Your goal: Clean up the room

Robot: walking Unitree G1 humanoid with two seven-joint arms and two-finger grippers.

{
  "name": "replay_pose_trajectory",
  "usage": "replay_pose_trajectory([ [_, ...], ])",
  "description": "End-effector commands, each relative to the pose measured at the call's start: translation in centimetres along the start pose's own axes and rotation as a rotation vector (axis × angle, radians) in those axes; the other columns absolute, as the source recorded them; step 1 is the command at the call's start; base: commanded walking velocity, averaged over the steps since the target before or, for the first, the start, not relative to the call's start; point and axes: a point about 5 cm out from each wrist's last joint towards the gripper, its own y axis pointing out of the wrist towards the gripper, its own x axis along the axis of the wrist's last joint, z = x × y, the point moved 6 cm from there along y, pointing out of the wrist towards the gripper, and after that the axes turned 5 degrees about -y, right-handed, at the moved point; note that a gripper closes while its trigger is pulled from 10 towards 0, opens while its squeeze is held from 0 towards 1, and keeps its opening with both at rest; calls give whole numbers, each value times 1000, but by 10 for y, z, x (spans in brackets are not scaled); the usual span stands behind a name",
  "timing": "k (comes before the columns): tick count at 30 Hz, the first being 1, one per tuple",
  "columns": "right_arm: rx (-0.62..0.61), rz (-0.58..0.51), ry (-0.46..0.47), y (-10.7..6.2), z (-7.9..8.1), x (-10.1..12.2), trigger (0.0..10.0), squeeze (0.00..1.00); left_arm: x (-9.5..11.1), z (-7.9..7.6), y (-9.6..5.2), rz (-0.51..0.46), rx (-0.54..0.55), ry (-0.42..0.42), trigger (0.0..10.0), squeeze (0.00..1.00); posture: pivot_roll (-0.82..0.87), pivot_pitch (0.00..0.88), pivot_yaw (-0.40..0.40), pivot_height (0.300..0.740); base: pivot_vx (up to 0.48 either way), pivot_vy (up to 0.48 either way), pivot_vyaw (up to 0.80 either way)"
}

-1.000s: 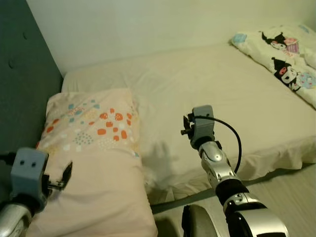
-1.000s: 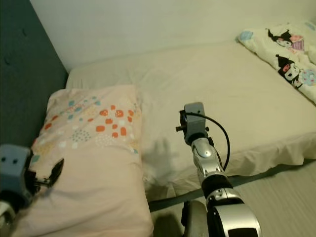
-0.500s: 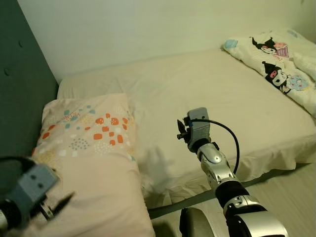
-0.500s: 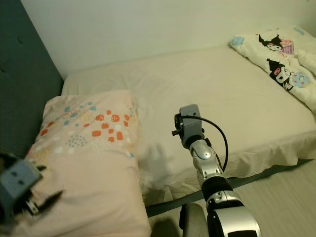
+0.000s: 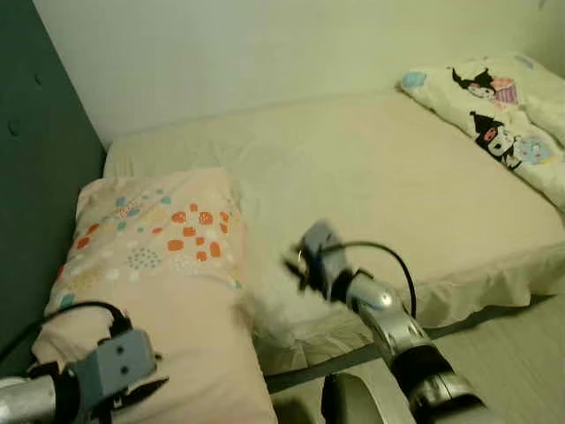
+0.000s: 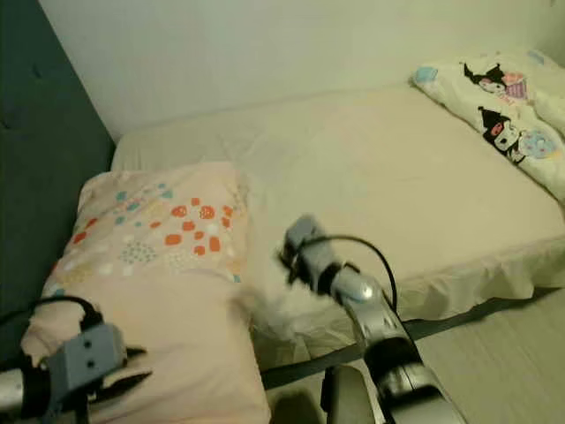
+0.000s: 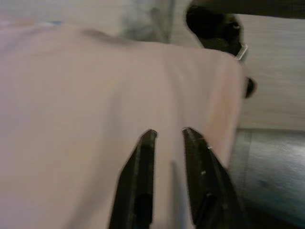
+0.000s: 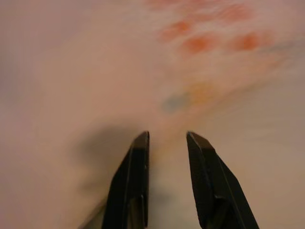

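Note:
A pink pillow (image 5: 154,265) with orange and blue dots lies at the left end of the bed, against the dark headboard (image 5: 35,177). My left gripper (image 5: 146,395) hovers low over the pillow's near end; in the left wrist view it (image 7: 169,132) is open just above the plain pink cloth (image 7: 71,105). My right gripper (image 5: 291,265), blurred by motion, points left at the pillow's right edge above the sheet. In the right wrist view it (image 8: 165,136) is open, nothing between the fingers, with the dotted cloth (image 8: 205,43) ahead.
The cream mattress (image 5: 380,168) stretches right along the wall. A white blanket with cartoon figures (image 5: 499,110) lies bunched at its far right end. Pale wooden floor (image 5: 521,353) runs along the bed's near side, and part of my own body (image 5: 349,402) shows at the bottom.
My right gripper has swung left and down toward the pillow's edge. The left arm has dropped and turned across the pillow's near end. The camera shifted slightly a second ago.

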Motion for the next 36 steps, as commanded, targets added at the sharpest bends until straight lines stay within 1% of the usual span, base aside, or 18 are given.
replay_pose_trajectory([
  [1,153,28,8,-4,25,-4,10000,0,-9,-15,-6,48,-87,-14,0,0,42,164,-36,610,0,0,0],
  [2,153,28,8,-4,25,-4,10000,0,-9,-15,-6,48,-87,-14,0,0,42,164,-36,610,0,0,0],
  [3,257,66,22,-13,42,-12,10000,0,-19,-41,-12,117,-214,-71,0,0,42,167,-34,610,0,0,0],
  [5,280,73,24,-15,45,-13,10000,0,-24,-50,-12,140,-245,-95,0,0,42,168,-34,610,0,0,0],
  [6,281,74,18,-17,44,-13,10000,0,-31,-56,-3,157,-242,-94,0,0,35,172,-38,610,0,0,0],
  [8,279,72,20,-17,44,-13,10000,0,-33,-55,4,152,-223,-88,0,0,35,172,-38,610,0,0,0],
  [11,295,66,35,-18,47,-10,10000,0,-36,-54,25,127,-185,-73,0,0,22,181,-45,610,0,0,0],
  [15,310,65,31,-22,52,-5,10000,0,-34,-40,57,84,-83,-37,0,0,-3,192,-51,610,0,0,0],
  [16,310,63,36,-23,53,-3,10000,0,-30,-33,69,52,-35,-52,0,0,-10,194,-51,610,0,0,0],
  [17,310,63,36,-23,53,-3,10000,0,-30,-33,69,52,-35,-52,0,0,-10,194,-51,610,0,0,0],
  [19,303,69,41,-30,53,1,10000,0,-17,-21,91,-24,42,-115,0,0,-34,206,-51,610,0,0,0],
  [20,298,71,41,-31,53,1,10000,0,-15,-18,97,-33,53,-104,0,0,-40,210,-50,610,0,0,0],
  [23,282,68,37,-33,51,2,10000,0,-13,-13,105,-32,72,-76,0,0,-52,219,-49,610,0,0,0],
  [26,232,50,35,-34,45,7,10000,0,-16,13,121,5,167,27,0,0,-65,227,-46,610,0,0,0],
  [27,232,50,35,-34,45,7,10000,0,-16,13,121,5,167,27,0,0,-65,227,-46,610,0,0,0],
  [29,213,34,40,-35,43,12,10000,0,-13,32,131,15,208,64,0,0,-80,235,-38,610,0,0,0],
  [32,207,30,44,-36,43,14,10000,0,-11,41,136,23,229,86,0,0,-85,237,-35,610,0,0,0],
  [36,183,32,46,-41,42,16,10000,0,-5,61,147,65,254,221,0,0,-104,240,-19,610,0,0,0],
])
